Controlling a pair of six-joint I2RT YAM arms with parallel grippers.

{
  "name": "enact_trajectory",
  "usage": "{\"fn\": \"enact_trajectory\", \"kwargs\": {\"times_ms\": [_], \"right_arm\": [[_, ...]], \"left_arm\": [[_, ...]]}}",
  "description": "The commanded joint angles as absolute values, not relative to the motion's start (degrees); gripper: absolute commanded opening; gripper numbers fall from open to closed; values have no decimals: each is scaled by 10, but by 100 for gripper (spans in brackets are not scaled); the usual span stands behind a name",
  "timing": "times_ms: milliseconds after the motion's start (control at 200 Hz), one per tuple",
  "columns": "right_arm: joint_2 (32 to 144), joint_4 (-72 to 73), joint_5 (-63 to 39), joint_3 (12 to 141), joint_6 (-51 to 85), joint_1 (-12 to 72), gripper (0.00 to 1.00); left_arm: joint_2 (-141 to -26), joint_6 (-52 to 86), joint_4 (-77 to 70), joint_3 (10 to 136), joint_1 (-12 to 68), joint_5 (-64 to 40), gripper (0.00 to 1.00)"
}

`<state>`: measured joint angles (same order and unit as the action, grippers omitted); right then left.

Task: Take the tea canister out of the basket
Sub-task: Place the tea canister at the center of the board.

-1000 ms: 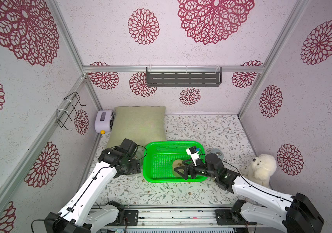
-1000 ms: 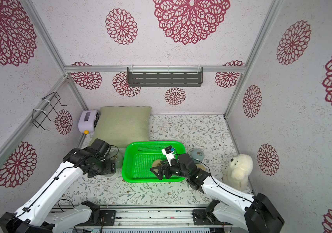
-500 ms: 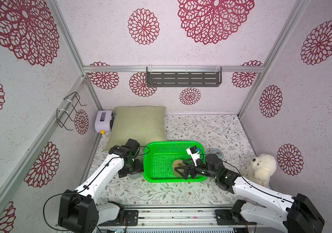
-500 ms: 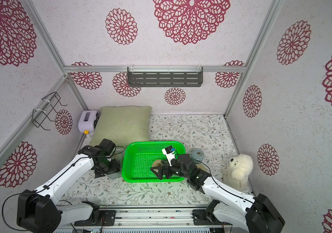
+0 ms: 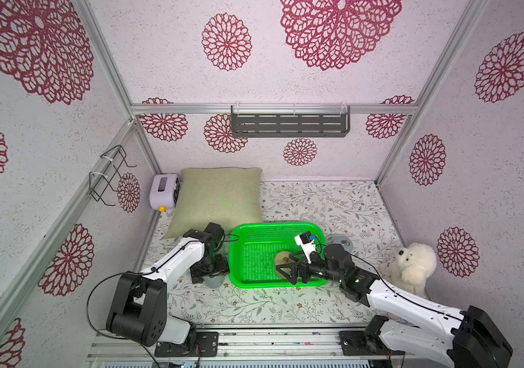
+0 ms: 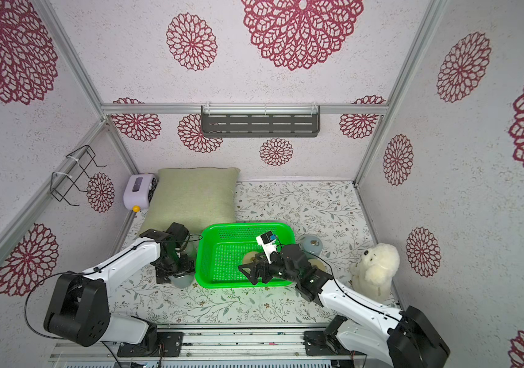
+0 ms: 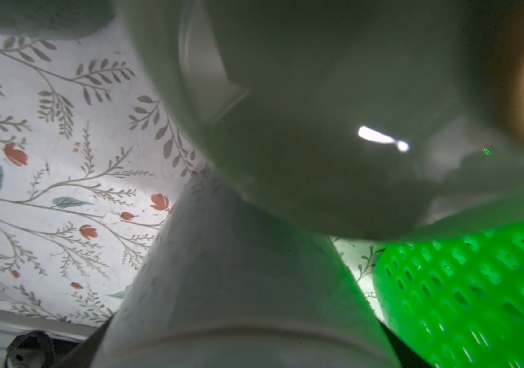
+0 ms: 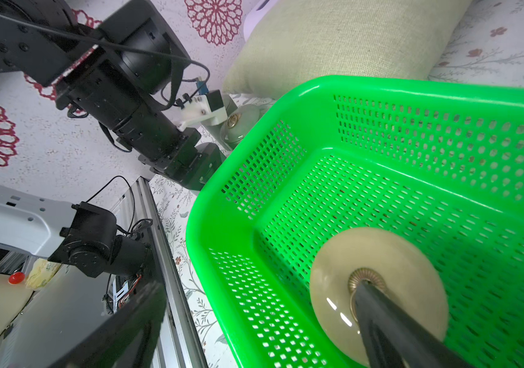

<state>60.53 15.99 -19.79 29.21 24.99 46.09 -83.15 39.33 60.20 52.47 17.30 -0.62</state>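
The green basket [image 5: 254,251] [image 6: 222,255] [image 8: 382,178] [image 7: 477,286] holds one cream tea canister [image 5: 283,257] [image 6: 249,257] [image 8: 391,255] with a brass knob, near its front right. My right gripper [image 5: 287,275] [image 6: 249,275] [image 8: 238,344] is open. One of its fingers [image 8: 382,318] hangs over the knob, the other above the basket's front wall. Just left of the basket, my left gripper [image 5: 211,275] [image 6: 174,274] [image 7: 241,334] is low on the mat, opening around a pale green canister [image 5: 214,282] [image 6: 183,281] [image 7: 241,270].
A second pale green canister [image 7: 318,127] [image 8: 241,124] sits by the basket's left wall, behind the left wrist. Right of the basket stands a blue-grey canister [image 5: 343,243] [image 6: 313,245]. A green pillow [image 5: 219,197], a lilac toaster [image 5: 163,191] and a white plush dog [image 5: 410,267] ring the mat.
The left arm has come down and drawn in, bringing its gripper and the pale green canister low beside the basket's left wall. The right arm has stayed still.
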Motion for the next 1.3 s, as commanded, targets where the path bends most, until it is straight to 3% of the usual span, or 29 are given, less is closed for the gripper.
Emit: {"fn": "enact_trajectory", "kwargs": {"times_ms": [0,550,961,1296], "right_arm": [[599,178,-196,293,234,465,99],[597,172,-189,293,234,465,99],[606,80,-125,350,232,465,99],[648,-81,-42,446,208,465,99]], "left_arm": [[-833,401,578,529,172,-16,89],[-826,404,576,529,172,-20,100],[-701,393,651,581,173,46,97],[-566,408,545,545,202,-26,97]]}}
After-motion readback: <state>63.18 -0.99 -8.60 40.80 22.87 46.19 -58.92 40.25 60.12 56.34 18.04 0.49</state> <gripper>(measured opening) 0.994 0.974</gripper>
